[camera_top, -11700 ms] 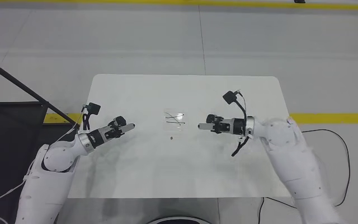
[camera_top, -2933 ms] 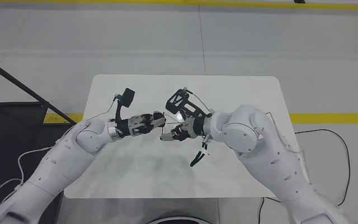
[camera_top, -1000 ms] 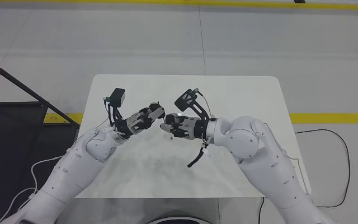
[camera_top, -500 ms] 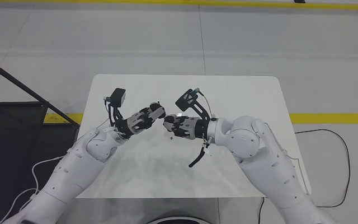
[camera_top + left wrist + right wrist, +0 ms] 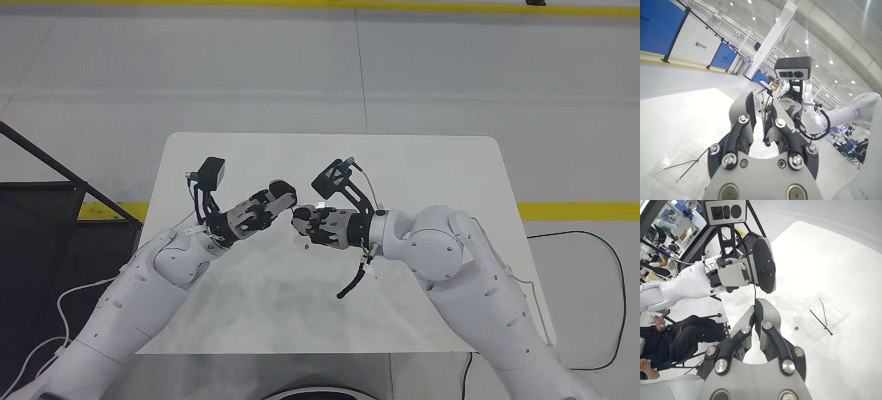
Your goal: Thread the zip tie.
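Right gripper (image 5: 756,306) fingers (image 5: 770,313) hide most of zip tie (image 5: 754,292).

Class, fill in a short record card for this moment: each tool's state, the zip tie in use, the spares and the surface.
Right tool: shut on zip tie, above the table
Left tool: open, facing the right tool, the tie's far end at its fingers
Spare zip ties: two, lying in clear tray
Surface: white table
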Controlling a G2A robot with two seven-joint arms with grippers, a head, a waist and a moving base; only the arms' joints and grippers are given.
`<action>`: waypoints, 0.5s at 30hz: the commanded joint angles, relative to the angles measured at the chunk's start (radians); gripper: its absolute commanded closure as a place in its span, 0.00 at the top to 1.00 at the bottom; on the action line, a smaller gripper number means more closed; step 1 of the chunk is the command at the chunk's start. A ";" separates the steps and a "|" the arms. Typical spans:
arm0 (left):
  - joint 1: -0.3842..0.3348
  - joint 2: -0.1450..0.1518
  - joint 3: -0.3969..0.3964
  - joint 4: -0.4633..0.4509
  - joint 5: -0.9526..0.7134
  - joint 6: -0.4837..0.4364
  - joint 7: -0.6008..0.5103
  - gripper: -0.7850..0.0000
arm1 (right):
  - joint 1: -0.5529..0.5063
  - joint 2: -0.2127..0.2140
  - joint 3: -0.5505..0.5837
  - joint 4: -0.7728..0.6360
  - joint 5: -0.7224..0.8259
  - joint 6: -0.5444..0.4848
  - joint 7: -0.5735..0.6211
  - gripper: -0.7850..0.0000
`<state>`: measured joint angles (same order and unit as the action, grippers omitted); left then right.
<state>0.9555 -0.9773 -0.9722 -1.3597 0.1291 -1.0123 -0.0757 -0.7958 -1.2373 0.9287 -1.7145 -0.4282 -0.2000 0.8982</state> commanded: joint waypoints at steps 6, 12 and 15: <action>0.000 -0.002 -0.005 -0.007 -0.024 0.000 -0.030 0.27 | 0.001 0.000 0.000 0.000 -0.002 0.002 0.005 0.00; 0.006 -0.003 -0.017 -0.012 -0.036 0.000 -0.041 0.24 | 0.005 -0.001 0.001 0.009 0.004 0.004 0.004 0.00; 0.009 -0.004 -0.021 -0.012 -0.044 0.000 -0.046 0.20 | 0.005 -0.001 0.002 0.011 0.008 0.006 0.004 0.00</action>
<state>0.9636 -0.9808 -0.9923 -1.3720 0.0872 -1.0123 -0.1191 -0.7913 -1.2387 0.9306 -1.7033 -0.4209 -0.1941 0.9017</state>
